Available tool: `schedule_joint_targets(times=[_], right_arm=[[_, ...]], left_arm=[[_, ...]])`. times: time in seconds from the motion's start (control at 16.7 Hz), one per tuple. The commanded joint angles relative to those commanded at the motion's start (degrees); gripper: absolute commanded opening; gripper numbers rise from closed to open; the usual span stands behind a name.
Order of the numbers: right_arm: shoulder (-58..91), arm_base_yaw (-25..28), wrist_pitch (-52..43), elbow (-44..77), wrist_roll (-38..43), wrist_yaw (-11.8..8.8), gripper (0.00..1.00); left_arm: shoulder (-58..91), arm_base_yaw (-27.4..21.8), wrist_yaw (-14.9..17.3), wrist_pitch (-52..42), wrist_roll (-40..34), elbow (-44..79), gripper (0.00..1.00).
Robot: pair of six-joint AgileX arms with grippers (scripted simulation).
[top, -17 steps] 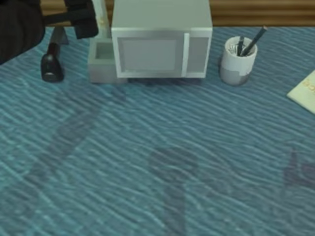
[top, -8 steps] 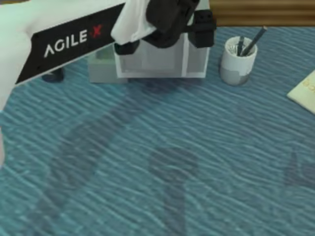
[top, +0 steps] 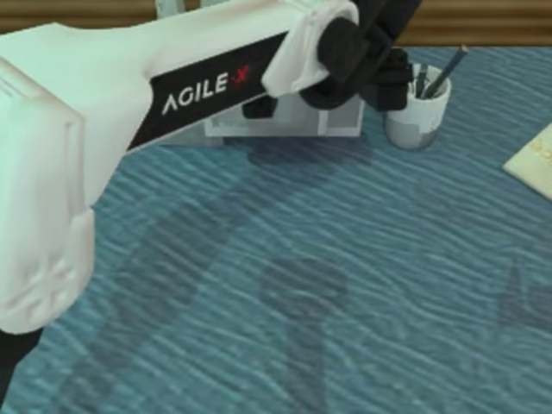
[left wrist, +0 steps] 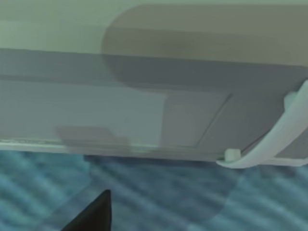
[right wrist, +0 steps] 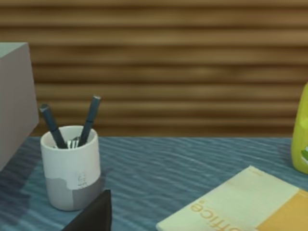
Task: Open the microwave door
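Observation:
My left arm reaches from the left across the pale microwave (top: pixel 285 125) and hides most of it. The left gripper (top: pixel 379 60) hovers over the microwave's right front part, close to the pen cup. In the left wrist view the microwave door (left wrist: pixel 96 115) fills the picture from close up, shut, with its darker window and the light handle strip (left wrist: pixel 281 139) at one edge. One dark fingertip (left wrist: pixel 98 216) shows, with nothing beside it. Of the right gripper only one fingertip (right wrist: pixel 98 216) shows, off to the right of the microwave's side wall (right wrist: pixel 14 96).
A white cup of pens (top: pixel 417 108) stands just right of the microwave, also in the right wrist view (right wrist: pixel 71 166). A pale book (top: pixel 535 159) lies at the right edge. A yellow bottle (right wrist: pixel 301 130) stands farther right. A wooden wall runs behind the table.
My left arm has swung from the back left corner across the microwave to the right. It now covers the grey holder and the dark object at the left.

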Motion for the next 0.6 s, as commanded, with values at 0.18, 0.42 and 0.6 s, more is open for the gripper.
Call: schedule_joint_targets(times=[0.18,0.42,0.6], right_arm=[[0.0,0.0,0.0,0.0,0.0,0.0,1.0],[0.0,0.0,0.0,0.0,0.0,0.0,1.0],[0.0,0.0,0.0,0.0,0.0,0.0,1.0]], left_arm=[[0.13,0.3,0.15,0.23,0.16,-0.04,1.0],[6.78,1.96,1.18,3.2,1.85,4.24,1.0],[11.97,3.59,2.17,5.79,3.34,7.42,1.0]])
